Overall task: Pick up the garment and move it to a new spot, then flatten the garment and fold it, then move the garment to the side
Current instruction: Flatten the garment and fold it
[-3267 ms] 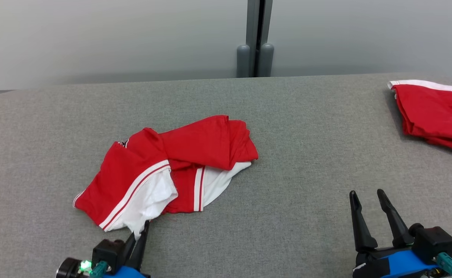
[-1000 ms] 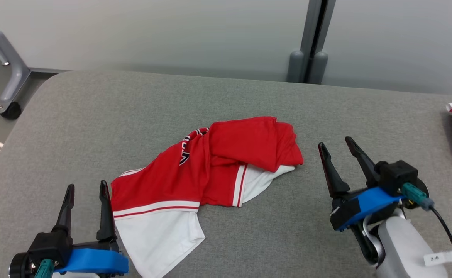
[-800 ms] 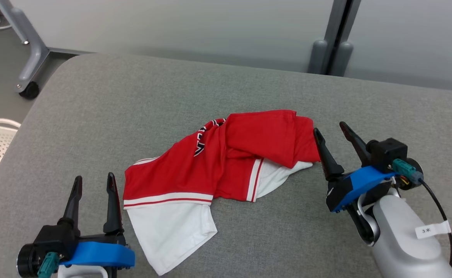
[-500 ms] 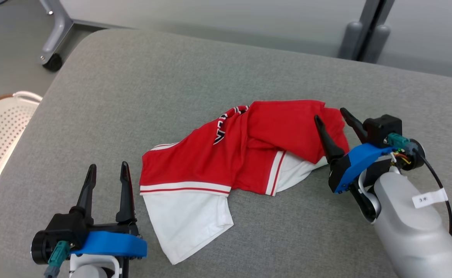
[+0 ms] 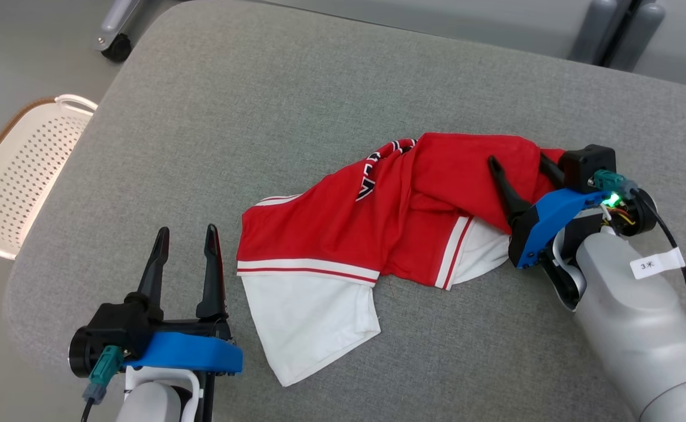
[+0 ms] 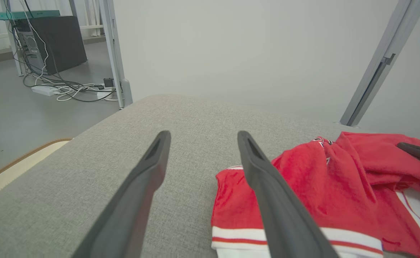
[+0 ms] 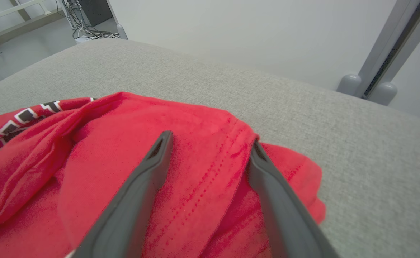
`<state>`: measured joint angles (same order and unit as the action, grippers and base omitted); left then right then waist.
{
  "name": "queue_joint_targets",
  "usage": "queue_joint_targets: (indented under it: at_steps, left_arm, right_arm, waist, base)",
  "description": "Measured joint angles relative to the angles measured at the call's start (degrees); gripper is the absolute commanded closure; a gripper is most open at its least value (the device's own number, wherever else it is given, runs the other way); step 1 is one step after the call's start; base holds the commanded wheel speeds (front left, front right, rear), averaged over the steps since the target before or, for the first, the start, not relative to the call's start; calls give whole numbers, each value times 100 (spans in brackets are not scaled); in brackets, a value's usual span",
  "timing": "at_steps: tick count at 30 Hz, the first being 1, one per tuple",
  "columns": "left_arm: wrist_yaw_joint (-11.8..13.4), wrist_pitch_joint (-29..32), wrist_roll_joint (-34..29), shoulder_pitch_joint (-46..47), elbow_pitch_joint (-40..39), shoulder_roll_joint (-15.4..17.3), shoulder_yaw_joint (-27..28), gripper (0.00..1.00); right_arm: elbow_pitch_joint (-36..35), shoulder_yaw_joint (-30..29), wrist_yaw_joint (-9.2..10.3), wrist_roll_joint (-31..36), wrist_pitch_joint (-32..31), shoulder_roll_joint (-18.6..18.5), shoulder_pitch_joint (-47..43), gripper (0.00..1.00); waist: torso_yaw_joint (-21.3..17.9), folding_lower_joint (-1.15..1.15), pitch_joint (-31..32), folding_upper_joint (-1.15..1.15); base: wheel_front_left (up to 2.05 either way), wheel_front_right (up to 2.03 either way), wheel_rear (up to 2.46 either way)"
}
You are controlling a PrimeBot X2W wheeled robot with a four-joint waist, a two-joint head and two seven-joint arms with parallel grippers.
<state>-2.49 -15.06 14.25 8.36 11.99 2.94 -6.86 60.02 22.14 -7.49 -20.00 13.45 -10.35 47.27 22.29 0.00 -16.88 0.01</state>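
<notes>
The red and white garment (image 5: pixel 389 217) lies crumpled across the grey table (image 5: pixel 260 88), with a white part spread flat at its near left. My left gripper (image 5: pixel 184 234) stands open just left of the garment's striped edge, touching nothing; the left wrist view shows its fingers (image 6: pixel 203 135) apart over bare table, the garment (image 6: pixel 303 186) to their right. My right gripper (image 5: pixel 515 161) is open at the garment's far right end. In the right wrist view its fingers (image 7: pixel 210 141) straddle a hemmed red fold (image 7: pixel 123 118), one finger partly sunk in the cloth.
A white perforated basket (image 5: pixel 20 176) sits on the floor beyond the table's rounded left edge. A castor leg (image 5: pixel 114 41) stands at the far left corner and a grey post (image 5: pixel 618 29) behind the table's far right.
The head camera has swung left and down. My left gripper let go of the white corner and opened. My right gripper advanced onto the garment's right end and now straddles the red fold.
</notes>
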Motion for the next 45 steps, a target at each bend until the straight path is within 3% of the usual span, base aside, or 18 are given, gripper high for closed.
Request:
queue_joint_targets:
  at_steps: [9, 10, 11, 12, 13, 19, 24, 34, 37, 45]
  left_arm:
    - [12, 0, 135, 111, 51, -1, -178, 0]
    - [18, 0, 144, 117, 59, 0, -197, 0]
    - [19, 0, 149, 118, 68, 0, -221, 0]
    - [19, 0, 167, 121, 79, -1, -247, 0]
    - [29, 0, 188, 125, 86, -1, -268, 0]
    - [62, 0, 224, 132, 122, -1, -301, 0]
    - [66, 0, 170, 83, 157, -2, -169, 0]
    - [-58, 0, -30, -132, 199, -1, 81, 0]
    - [-85, 0, -79, -198, 203, -3, 153, 0]
    - [-100, 0, -123, -404, 207, -3, 274, 0]
  right_arm:
    - [368, 323, 0, -328, 52, 58, 487, 0]
    - [406, 355, 1, -359, 51, 75, 528, 7]
    - [450, 392, 0, -390, 46, 85, 563, 35]
    - [500, 431, 0, -407, 42, 88, 593, 78]
    - [550, 460, 1, -433, 41, 89, 624, 100]
    - [727, 583, 0, -550, 80, 103, 768, 100]
    - [481, 645, 0, -588, 143, 79, 737, 100]
    - [-1340, 383, 0, -322, 153, -244, -407, 100]
    - [-2141, 235, 0, -130, 155, -283, -1046, 100]
    - [-3440, -26, 0, 208, 154, -365, -2552, 100]
  waist:
    - [167, 0, -130, 0]
    - [182, 0, -140, 0]
    - [195, 0, -147, 0]
    - [210, 0, -153, 0]
    - [224, 0, -160, 0]
    - [254, 0, -139, 1]
    - [140, -1, -7, -1]
    - [-428, -1, 337, -1]
    - [-719, -1, 472, -1]
    - [-1282, -1, 730, -2]
  base:
    - [0, 0, 0]
    - [0, 0, 0]
    - [0, 0, 0]
    - [0, 0, 0]
    - [0, 0, 0]
    - [0, 0, 0]
    - [0, 0, 0]
    - [0, 0, 0]
    - [0, 0, 0]
    - [0, 0, 0]
